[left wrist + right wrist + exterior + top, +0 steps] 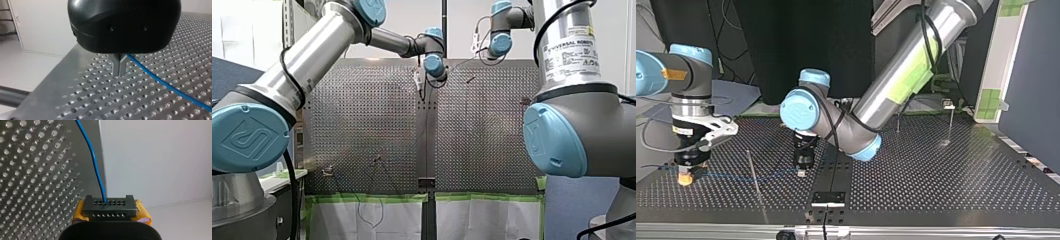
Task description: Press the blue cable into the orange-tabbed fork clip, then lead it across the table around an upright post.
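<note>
The blue cable (162,83) runs low over the perforated table (150,105) and ends at my left gripper (120,71). Its metal fingers are pressed together, tips near the plate, shut on the cable. In the right wrist view the cable (93,157) drops straight into a black perforated clip with orange tabs, held in my right gripper (110,207). In the top view the cable (736,175) stretches faintly between my right gripper (685,179) at the left and my left gripper (802,172) near the middle.
A thin upright post (756,182) stands between the two grippers, nearer the top view's camera. Two more posts (950,125) (897,122) rise at the top view's right. A black bracket (828,197) sits at the table's seam. My right gripper works near the table's edge (100,170).
</note>
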### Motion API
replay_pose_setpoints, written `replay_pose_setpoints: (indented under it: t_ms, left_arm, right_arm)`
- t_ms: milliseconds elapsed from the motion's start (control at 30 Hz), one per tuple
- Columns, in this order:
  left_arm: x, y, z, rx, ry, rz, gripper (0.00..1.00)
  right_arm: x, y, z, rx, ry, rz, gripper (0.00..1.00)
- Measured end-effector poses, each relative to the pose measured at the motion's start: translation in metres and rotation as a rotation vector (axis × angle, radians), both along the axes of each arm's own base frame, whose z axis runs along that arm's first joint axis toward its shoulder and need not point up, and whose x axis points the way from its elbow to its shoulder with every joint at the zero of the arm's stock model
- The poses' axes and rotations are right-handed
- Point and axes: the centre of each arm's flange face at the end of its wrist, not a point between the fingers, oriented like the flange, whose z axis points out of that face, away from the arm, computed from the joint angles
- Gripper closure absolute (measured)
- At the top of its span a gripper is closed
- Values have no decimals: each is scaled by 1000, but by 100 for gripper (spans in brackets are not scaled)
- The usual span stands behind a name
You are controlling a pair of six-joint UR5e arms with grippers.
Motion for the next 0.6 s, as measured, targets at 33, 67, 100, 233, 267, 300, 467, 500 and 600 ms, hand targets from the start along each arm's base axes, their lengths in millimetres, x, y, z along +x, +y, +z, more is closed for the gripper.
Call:
replay_pose_setpoints:
  t_ms: [33,67,100,233,267,300,467,500,600]
  left_arm:
    - [1,-2,-2,0,3,-2,100]
    - [2,-5,-5,0,7,-6,100]
    - [3,-8,-8,1,11,-9,100]
    - [6,-17,-12,-10,16,-20,100]
    - [7,-19,-10,-19,11,-23,100]
    - [8,-20,-7,-28,6,-25,100]
    - [13,-22,12,-90,-27,-41,100]
    - [13,-23,16,-101,-33,-45,100]
    - [13,-26,28,-125,-52,-55,100]
  right_arm:
    - [-1,-1,-1,1,0,-3,100]
    - [-3,-3,-2,3,0,-7,100]
    - [-5,-4,-2,4,0,-10,100]
    - [-11,-9,-6,10,0,-22,100]
    - [-13,-11,-8,13,1,-25,100]
    - [-14,-13,-10,16,1,-28,100]
    - [-19,-23,-22,35,6,-39,100]
    - [-20,-24,-24,37,6,-41,100]
    - [-24,-28,-28,45,5,-48,100]
